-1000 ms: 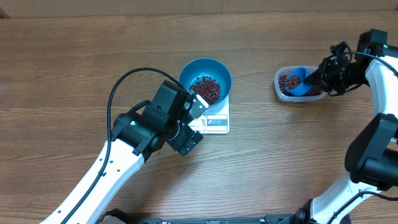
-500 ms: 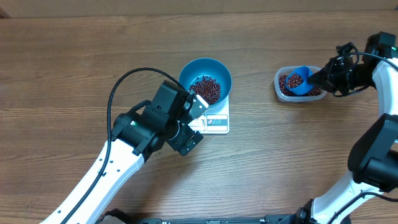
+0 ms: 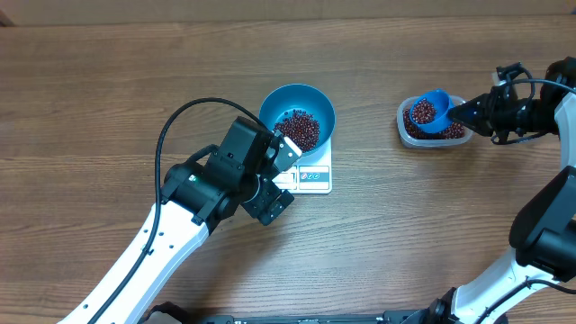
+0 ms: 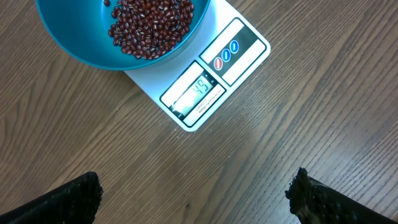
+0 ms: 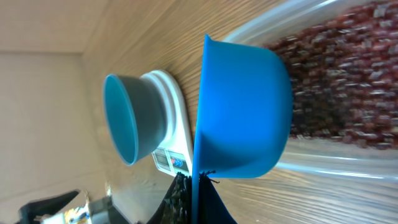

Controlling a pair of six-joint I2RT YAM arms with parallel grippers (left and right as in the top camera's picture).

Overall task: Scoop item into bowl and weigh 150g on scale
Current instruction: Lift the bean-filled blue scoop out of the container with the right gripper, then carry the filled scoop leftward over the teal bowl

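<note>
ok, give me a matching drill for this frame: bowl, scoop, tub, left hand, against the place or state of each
Things:
1 bowl
2 scoop
3 tub
4 left hand

Place or state:
A open, holding nothing
B sitting on the scale
C gripped by the right hand, carrying beans
D clear plastic, below the scoop

Pairs: 1-B, 2-C, 3-D, 4-A
</note>
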